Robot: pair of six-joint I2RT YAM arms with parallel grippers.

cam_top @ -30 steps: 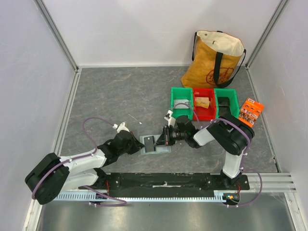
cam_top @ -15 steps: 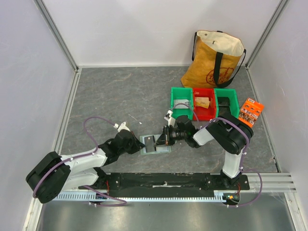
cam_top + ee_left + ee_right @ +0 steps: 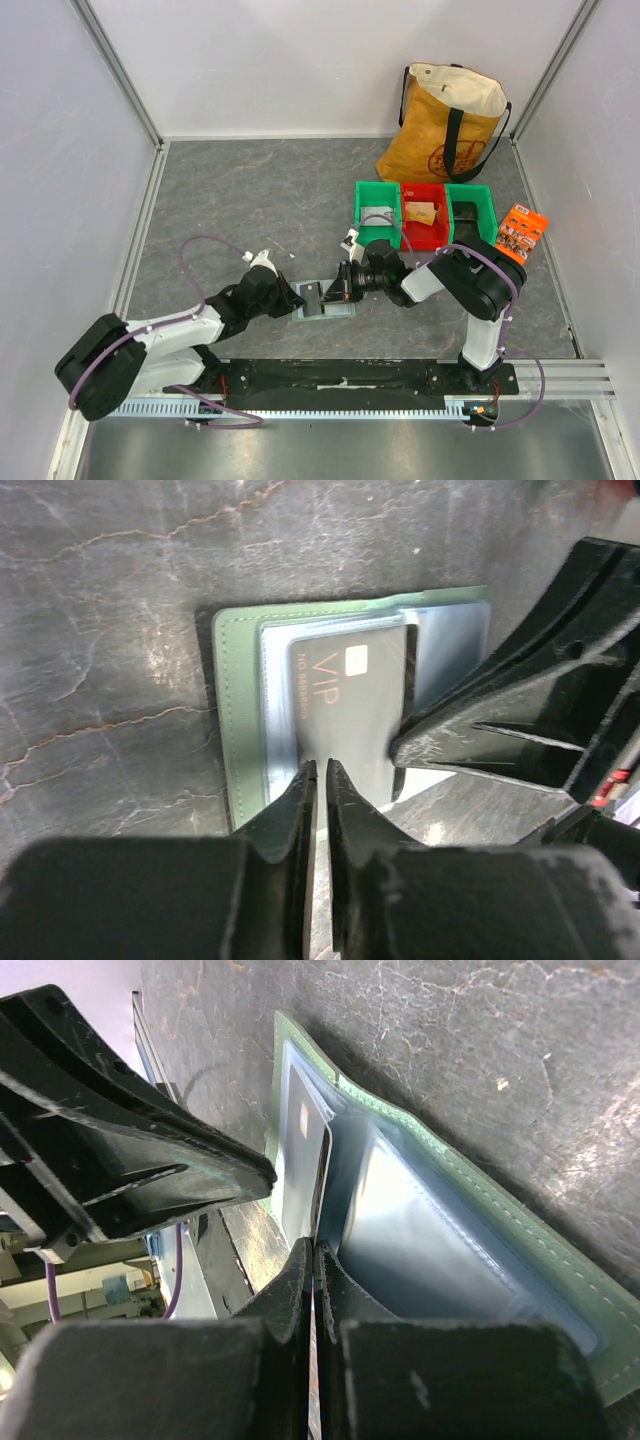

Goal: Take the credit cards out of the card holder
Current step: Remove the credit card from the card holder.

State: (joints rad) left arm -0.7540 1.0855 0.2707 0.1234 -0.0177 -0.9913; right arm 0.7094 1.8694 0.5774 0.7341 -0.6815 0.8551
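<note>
The pale-green card holder lies open on the table between the arms, its blue-grey pockets facing up. A dark credit card marked VIP with a chip sits partly out of a pocket. My right gripper is shut on that card's edge, reaching in from the right. My left gripper hangs over the holder's near edge, on its left in the top view. Its jaws are shut, and I see nothing between them. No other card shows.
Three bins stand behind the right arm: green, red and green. A yellow tote bag leans at the back right. An orange packet lies by the right wall. Panels wall in the table.
My right jaws have closed fully on the card's edge. My left gripper has shifted slightly right over the holder, and its jaws have stayed shut.
</note>
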